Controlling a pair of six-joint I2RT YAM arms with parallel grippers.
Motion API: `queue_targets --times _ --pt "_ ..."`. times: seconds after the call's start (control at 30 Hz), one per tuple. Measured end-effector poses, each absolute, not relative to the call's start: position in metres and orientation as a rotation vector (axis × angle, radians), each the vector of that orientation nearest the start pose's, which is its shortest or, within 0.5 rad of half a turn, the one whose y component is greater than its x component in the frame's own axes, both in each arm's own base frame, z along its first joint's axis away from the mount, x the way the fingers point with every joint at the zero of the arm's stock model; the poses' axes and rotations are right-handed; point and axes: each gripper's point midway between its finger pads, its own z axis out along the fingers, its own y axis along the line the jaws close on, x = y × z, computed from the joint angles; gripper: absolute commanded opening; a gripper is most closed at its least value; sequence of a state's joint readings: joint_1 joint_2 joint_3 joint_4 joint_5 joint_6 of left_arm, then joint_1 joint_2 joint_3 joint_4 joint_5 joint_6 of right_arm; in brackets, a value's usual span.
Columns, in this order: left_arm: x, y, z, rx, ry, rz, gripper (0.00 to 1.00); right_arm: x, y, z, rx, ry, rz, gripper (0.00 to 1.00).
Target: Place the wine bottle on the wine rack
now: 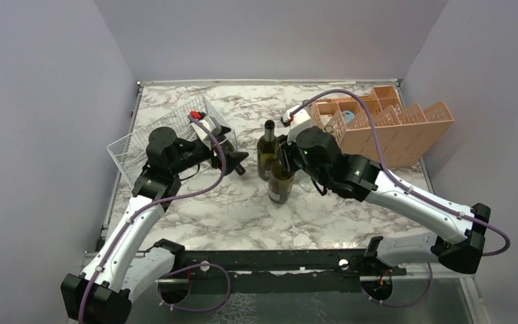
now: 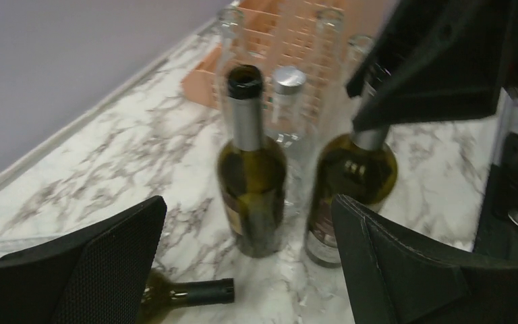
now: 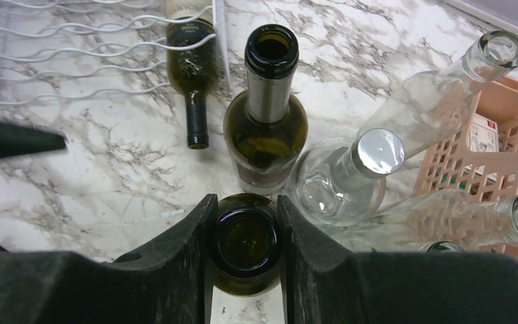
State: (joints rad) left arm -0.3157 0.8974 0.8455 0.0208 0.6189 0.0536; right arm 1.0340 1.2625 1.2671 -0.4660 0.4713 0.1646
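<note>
1. Fingers of right gripper (image 3: 245, 209) were closed narrowly on the neck of the bottle (image 3: 245, 250), which stood upright on the table (image 3: 108, 175), apart from the rack (image 1: 135, 145).
2. Left gripper (image 2: 248, 206) was wide open and held nothing, near the rack edge.
3. Second bottle (image 3: 268, 128) stood just beside the held one; third bottle (image 3: 190, 74) lay on its side, its body seemingly inside the rack.

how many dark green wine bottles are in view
3: a lying bottle at the wine rack, an open bottle standing free, a held bottle in the right hand. More may be hidden.
</note>
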Motion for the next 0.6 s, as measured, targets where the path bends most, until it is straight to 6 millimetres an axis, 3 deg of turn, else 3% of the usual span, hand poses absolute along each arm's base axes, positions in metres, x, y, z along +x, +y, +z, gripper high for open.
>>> queue_targets --times 0.3,0.6 --pt "0.215 -0.251 0.28 1.099 1.329 -0.949 0.99 0.237 0.287 0.311 -0.593 1.854 0.442 0.01" --pt "0.196 -0.28 0.217 1.193 1.436 -1.096 0.99 0.225 0.299 0.309 -0.678 1.839 0.528 0.01"
